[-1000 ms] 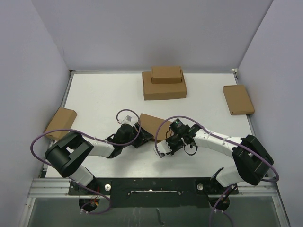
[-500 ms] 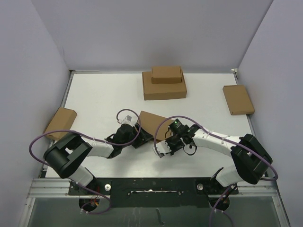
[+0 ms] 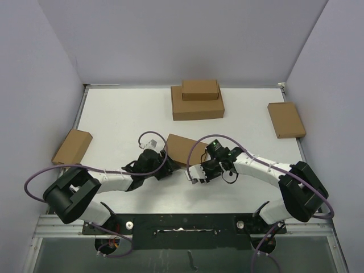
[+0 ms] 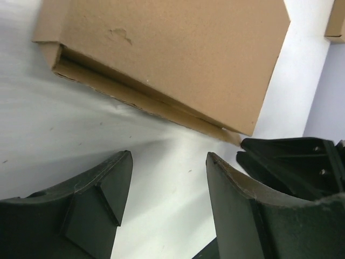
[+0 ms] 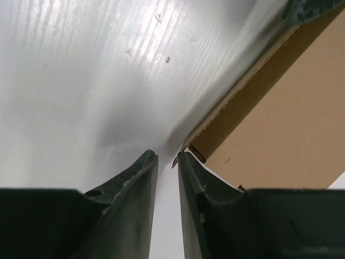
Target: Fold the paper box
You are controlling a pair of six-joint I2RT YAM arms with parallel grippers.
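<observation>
You're working the paper box mid-table, likely closing its gaping near edge. Left gripper jaws are standing wide apart, empty. Right gripper jaws are sitting barely apart, gripping nothing, beside a near corner. Next is probably pressing that lid down.

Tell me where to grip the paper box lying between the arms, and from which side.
Grip the paper box by the lid edge facing the left gripper, coming in low along the table from that side. The edge stands slightly off the wall beneath, leaving a slot one jaw could probably enter; the flat top offers no pinch.
</observation>
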